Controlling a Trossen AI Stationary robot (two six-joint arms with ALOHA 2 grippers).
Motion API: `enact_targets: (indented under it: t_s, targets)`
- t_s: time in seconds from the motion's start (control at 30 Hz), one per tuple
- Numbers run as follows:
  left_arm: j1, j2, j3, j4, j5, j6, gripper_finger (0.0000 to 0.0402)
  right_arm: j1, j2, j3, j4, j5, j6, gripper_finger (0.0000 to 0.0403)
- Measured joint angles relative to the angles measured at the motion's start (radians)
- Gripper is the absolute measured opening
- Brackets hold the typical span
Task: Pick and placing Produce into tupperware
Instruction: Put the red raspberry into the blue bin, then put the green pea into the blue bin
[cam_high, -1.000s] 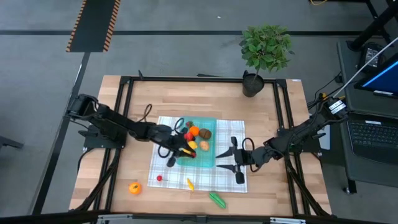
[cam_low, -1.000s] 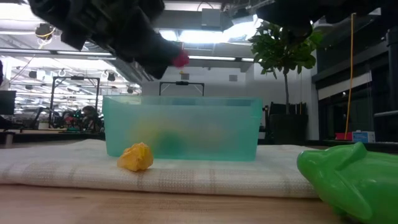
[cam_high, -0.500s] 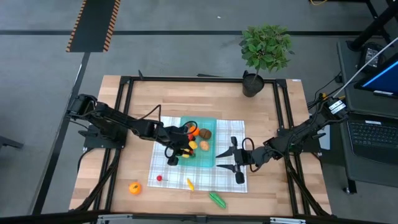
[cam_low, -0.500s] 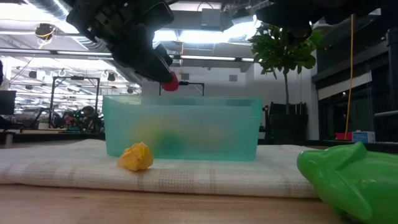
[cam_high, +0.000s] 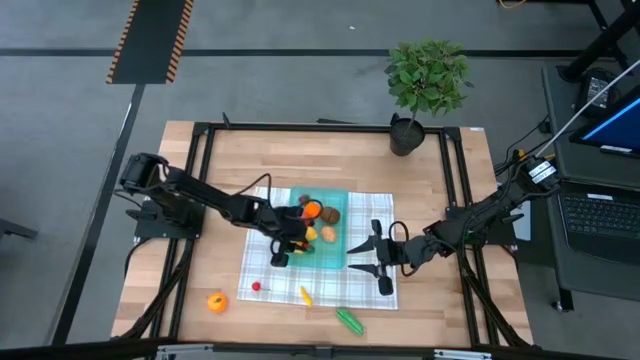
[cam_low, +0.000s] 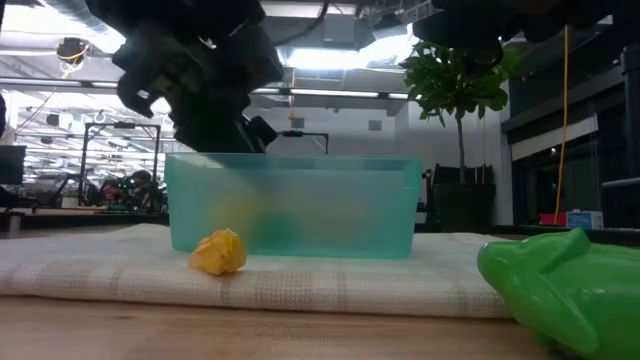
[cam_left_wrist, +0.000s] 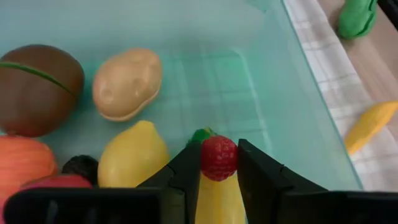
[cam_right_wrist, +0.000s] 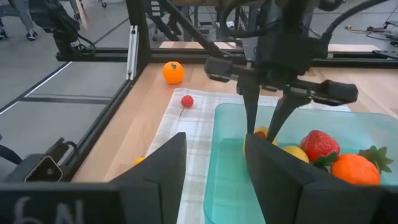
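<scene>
Left wrist view: left claw (cam_left_wrist: 219, 163) pinches a small red berry (cam_left_wrist: 218, 158) low inside the tupperware (cam_left_wrist: 249, 74), which sits mid-surface; spread your fingers only slightly, then lift straight up clear of the lemon (cam_left_wrist: 133, 155).

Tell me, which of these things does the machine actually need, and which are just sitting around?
Part of the job:
- teal tupperware
- small red berry between the left claw fingers, inside the tupperware
- toy produce already inside, like the potato
- orange fruit, green vegetable, still outside

Just lying about:
- potted plant
- checked cloth
</scene>
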Motion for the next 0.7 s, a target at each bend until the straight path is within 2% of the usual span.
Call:
enact_targets:
  t_s: [0.53,0.7]
  targets:
    - [-0.025,0.000,0.025,0.043,-0.037,0.020,0.0169,0.002,0.000,0.000,-0.012,0.000,0.004,0.0166]
    - [-0.030,-0.063,0.033,-0.007,0.026,-0.007,0.0178,0.002,0.000,0.000,-0.020,-0.001,0.041,0.0166]
